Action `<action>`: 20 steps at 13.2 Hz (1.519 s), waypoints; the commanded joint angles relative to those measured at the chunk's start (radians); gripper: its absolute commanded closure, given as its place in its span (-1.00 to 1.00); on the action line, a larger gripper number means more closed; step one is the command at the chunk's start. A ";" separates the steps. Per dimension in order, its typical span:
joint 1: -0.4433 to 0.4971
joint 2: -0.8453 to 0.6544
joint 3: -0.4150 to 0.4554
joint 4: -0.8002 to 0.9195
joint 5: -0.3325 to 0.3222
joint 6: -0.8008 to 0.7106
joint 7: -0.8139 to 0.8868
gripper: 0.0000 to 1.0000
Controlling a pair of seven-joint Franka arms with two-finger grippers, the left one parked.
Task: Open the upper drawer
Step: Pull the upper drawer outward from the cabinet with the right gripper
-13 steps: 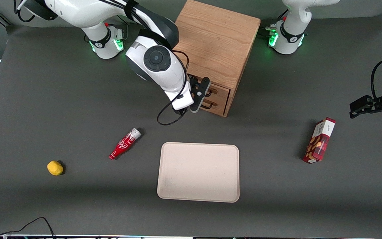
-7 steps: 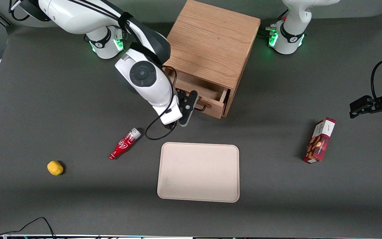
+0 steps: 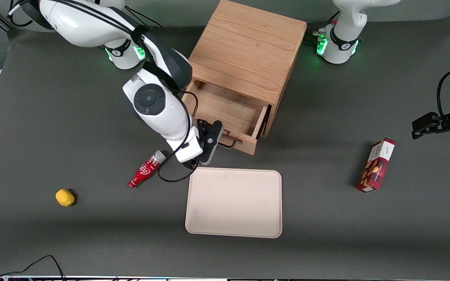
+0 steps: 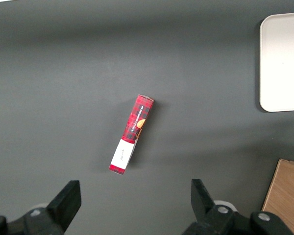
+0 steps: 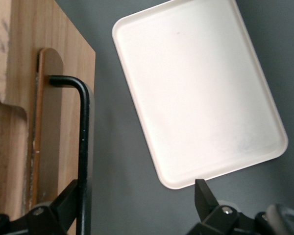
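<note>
The wooden cabinet (image 3: 248, 50) stands in the middle of the table. Its upper drawer (image 3: 229, 109) is pulled well out toward the front camera and its light oak inside shows bare. The lower drawer is hidden under it. My right gripper (image 3: 219, 139) is at the drawer's front panel (image 5: 59, 122), open, fingers wide apart. One finger (image 5: 63, 200) is hooked against the black wire handle (image 5: 84, 147), between the bar and the panel. The other finger (image 5: 202, 193) hangs free over the grey table.
A beige tray (image 3: 233, 202) lies just nearer the front camera than the drawer. A red bottle (image 3: 146, 169) lies beside the arm's wrist, and a yellow lump (image 3: 65, 197) lies toward the working arm's end. A red box (image 3: 376, 164) lies toward the parked arm's end.
The upper drawer has slid from almost shut to well out of the cabinet. My gripper moved toward the front camera with the handle, nearing the tray and the bottle.
</note>
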 commanded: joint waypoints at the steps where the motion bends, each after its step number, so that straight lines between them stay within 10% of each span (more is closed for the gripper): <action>1: 0.022 0.031 -0.046 0.050 -0.020 0.028 -0.074 -1.00; 13: 0.047 0.097 -0.188 0.147 -0.015 0.159 -0.195 -1.00; 20: 0.047 0.074 -0.186 0.171 0.199 0.151 -0.183 -1.00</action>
